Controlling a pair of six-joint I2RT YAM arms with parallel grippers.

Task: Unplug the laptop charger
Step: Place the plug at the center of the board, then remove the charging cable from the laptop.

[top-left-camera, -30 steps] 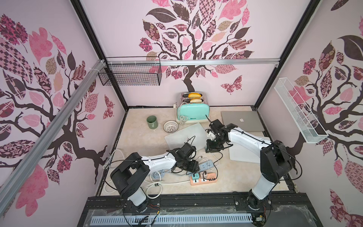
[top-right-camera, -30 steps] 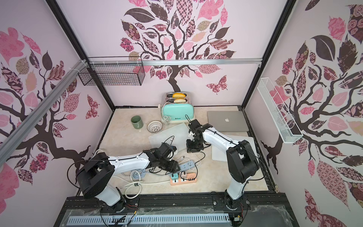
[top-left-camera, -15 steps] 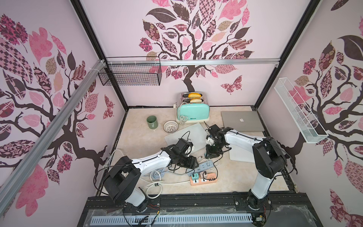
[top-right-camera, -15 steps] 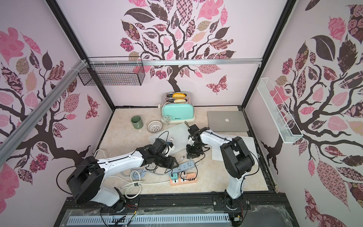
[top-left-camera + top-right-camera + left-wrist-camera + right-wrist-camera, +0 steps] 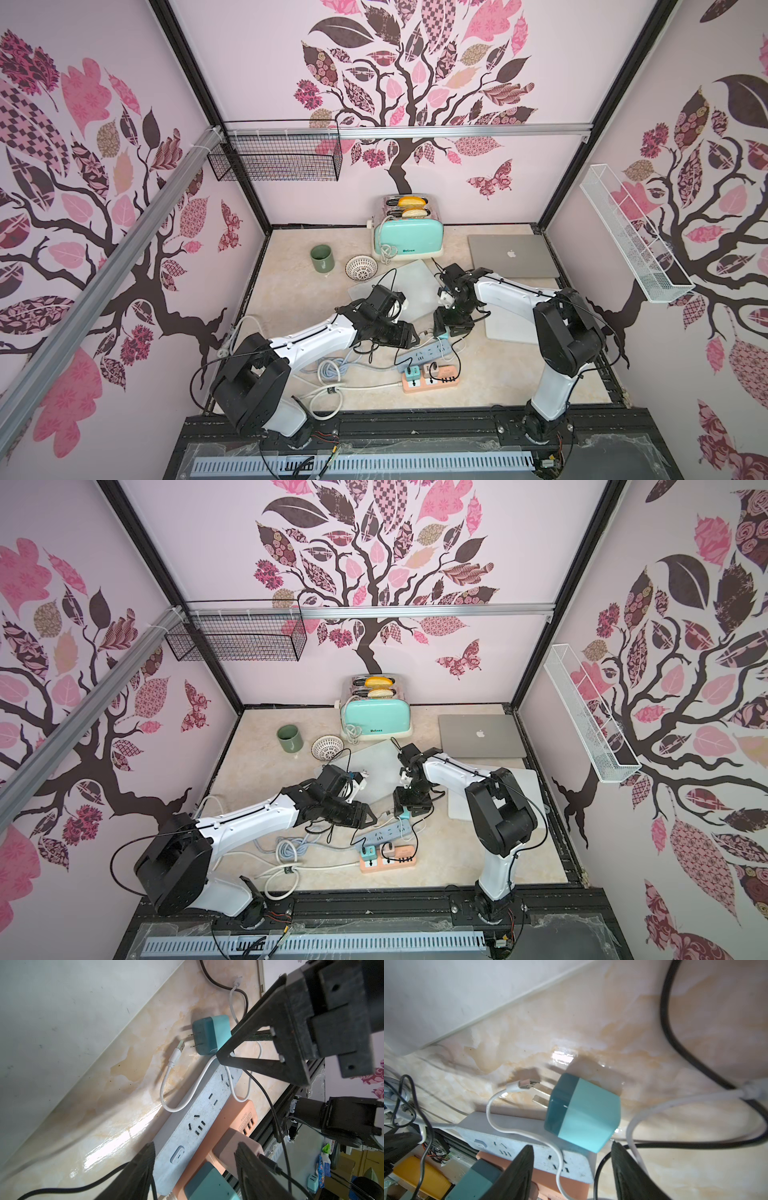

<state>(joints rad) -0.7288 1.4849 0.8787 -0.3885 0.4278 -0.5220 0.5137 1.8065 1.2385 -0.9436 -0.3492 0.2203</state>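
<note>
- The laptop charger (image 5: 583, 1111), a teal block, lies on its side on the marble tabletop (image 5: 591, 1032), with both metal prongs bare and out of any socket
- It sits just beside the far end of the grey power strip (image 5: 199, 1113); its prongs point left, and in both top views it shows as a teal patch (image 5: 444, 332) under the right arm's tool
- A white USB cable (image 5: 180, 1045) ends with its plug loose on the table, just beside the charger's prongs, and loops back over the grey strip
- The right gripper (image 5: 572, 1145) has its fingers spread with nothing between them; the charger lies just beyond the fingertips, and I cannot tell whether they touch
- The left gripper (image 5: 195, 1145) is likewise spread wide and empty, low over the near end of the grey strip by its switch
- An orange power strip (image 5: 239, 1118) lies against the grey one on the near side, with a pink adapter and another teal plug seated in it
- At the far right a closed laptop (image 5: 511, 253) rests flat, well apart from the charger
</note>
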